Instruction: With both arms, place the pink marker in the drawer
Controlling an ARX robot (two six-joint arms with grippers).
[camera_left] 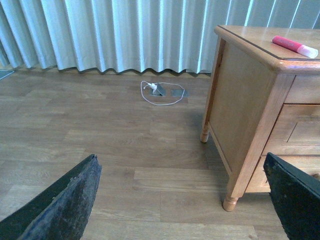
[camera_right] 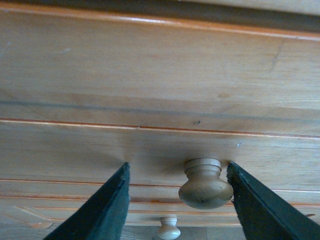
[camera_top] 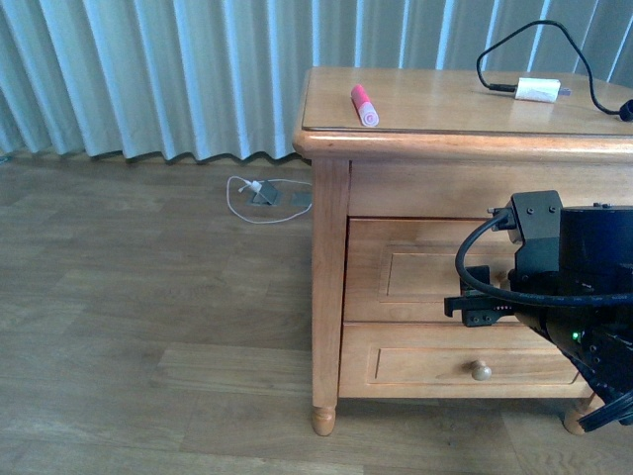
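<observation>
The pink marker (camera_top: 364, 106) lies on the cabinet top near its left front corner; it also shows in the left wrist view (camera_left: 294, 46). The upper drawer (camera_top: 415, 269) is shut. My right gripper (camera_right: 177, 192) is open at the drawer front (camera_right: 150, 100), its fingers (camera_right: 102, 210) on either side of the round wooden knob (camera_right: 204, 184), which sits close to one finger. In the front view the right arm (camera_top: 564, 287) covers the knob. My left gripper (camera_left: 180, 200) is open and empty, high over the floor, left of the cabinet.
A white charger block (camera_top: 537, 90) with black cable lies on the cabinet top at the back right. The lower drawer's knob (camera_top: 481, 371) shows below. A white cable and floor socket (camera_top: 262, 194) lie by the curtain. Wooden floor (camera_top: 148, 327) spreads to the left.
</observation>
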